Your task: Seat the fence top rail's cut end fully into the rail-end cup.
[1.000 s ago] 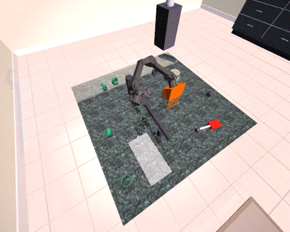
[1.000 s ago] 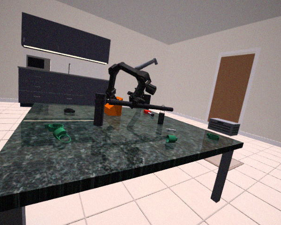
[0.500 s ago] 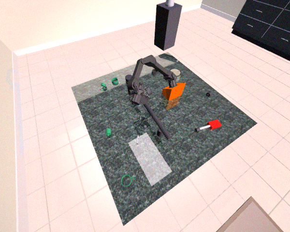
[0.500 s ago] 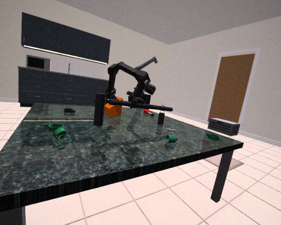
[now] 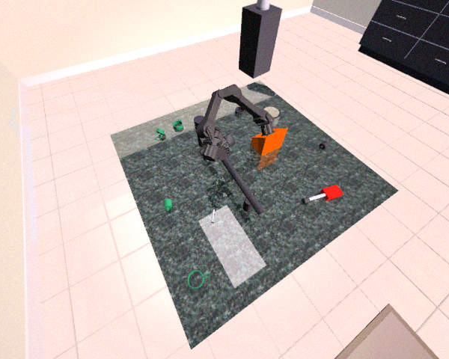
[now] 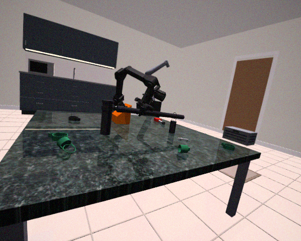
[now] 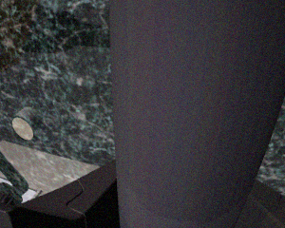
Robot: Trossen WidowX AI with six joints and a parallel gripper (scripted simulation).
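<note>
My gripper (image 5: 221, 152) (image 6: 143, 111) (image 7: 174, 167) is shut on the dark fence rail (image 5: 242, 184) (image 6: 166, 114) (image 7: 195, 95), holding it from above nearer its big-post end. The rail is nearly level, its far end a little lower in the exterior view. That far part passes through the thin wire loop above the small post (image 5: 246, 205) (image 6: 172, 127) and sticks out beyond it. The other end is close beside the top of the big post (image 5: 198, 133) (image 6: 106, 119). The band and rail-end cup are dark there; whether the rail's end is inside the cup cannot be told.
An orange block (image 5: 271, 143) (image 6: 122, 118) stands behind the rail. A red-headed tool (image 5: 331, 192) (image 6: 157, 119) lies farther off. Green fittings (image 5: 168, 203) (image 6: 183, 148), a pale bolt (image 5: 213, 216) (image 6: 182, 139) and a dark ring fitting (image 6: 74, 118) lie on the table (image 6: 99, 165).
</note>
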